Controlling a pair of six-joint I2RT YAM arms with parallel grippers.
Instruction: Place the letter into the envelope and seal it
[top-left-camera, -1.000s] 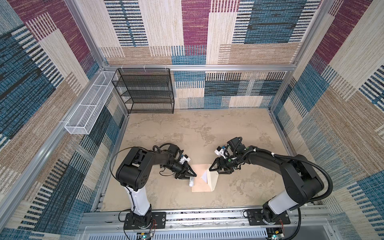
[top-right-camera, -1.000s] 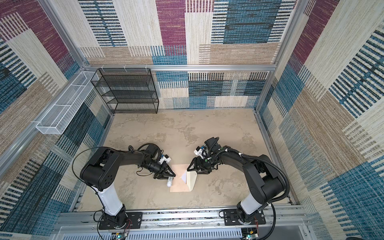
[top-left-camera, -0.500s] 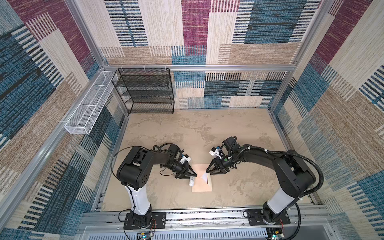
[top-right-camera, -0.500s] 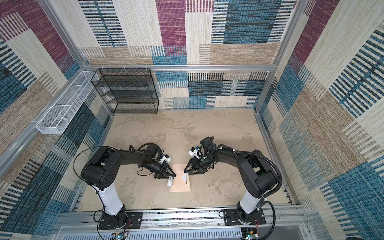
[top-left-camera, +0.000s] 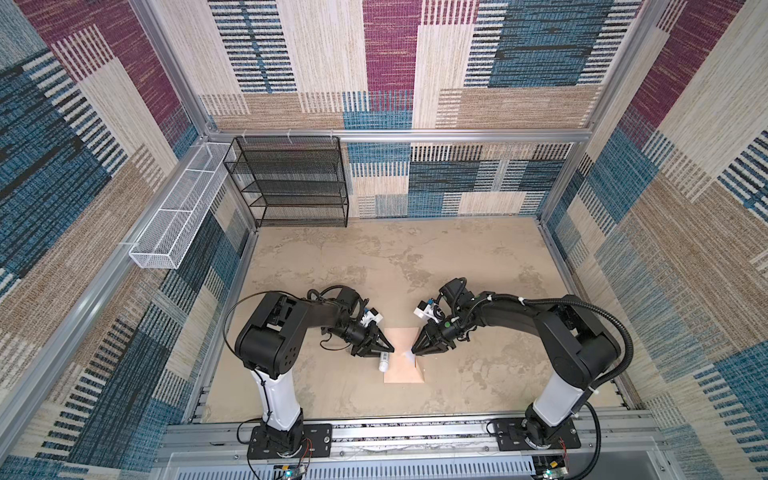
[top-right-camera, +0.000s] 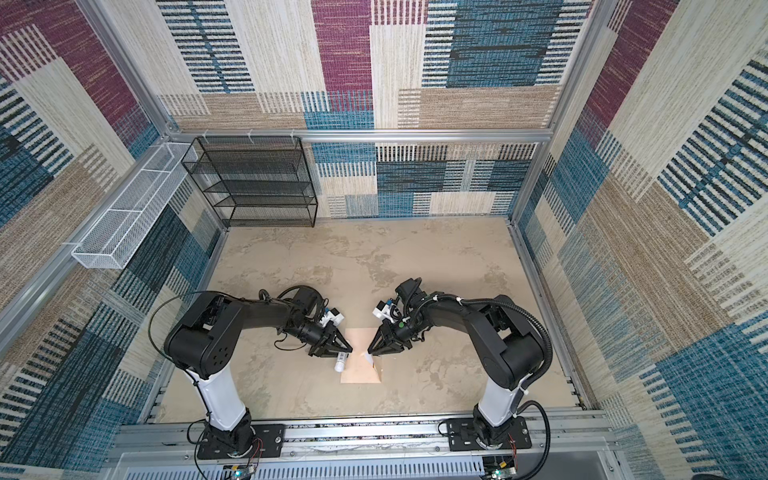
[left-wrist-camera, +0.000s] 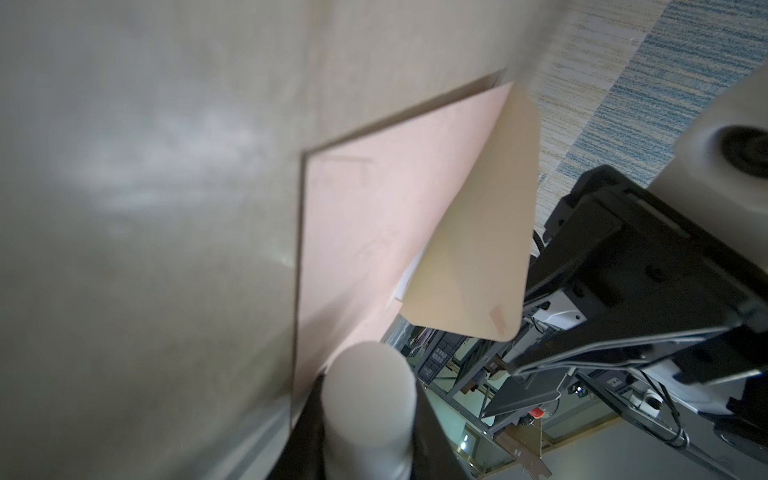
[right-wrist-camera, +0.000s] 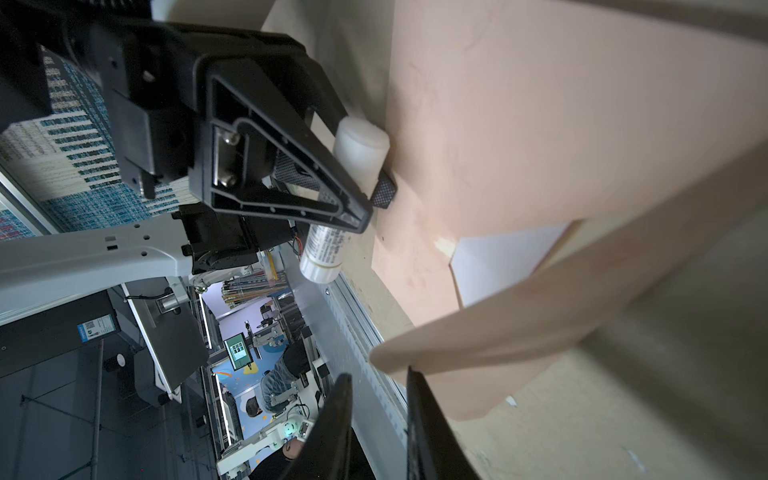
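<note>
Beside right hand: envelope flap, maybe touching | left hand: clamps tube

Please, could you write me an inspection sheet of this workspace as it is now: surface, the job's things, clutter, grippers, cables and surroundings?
surface: beige mottled table, no spill seen.
job's things: envelope lies flat near the front, its flap raised; a white corner of the letter shows at its mouth; not sealed.
clutter: nothing seen.
grippers: left gripper shut on a white tube, likely glue, at the envelope's edge; right gripper at the flap's tip, jaws apart.
cables: thin black cable loops off the left arm; black corrugated hose arcs off the right arm; both away from the paper.
surroundings: black wire rack and white mesh basket at back left, both look empty; patterned fabric walls.
</note>
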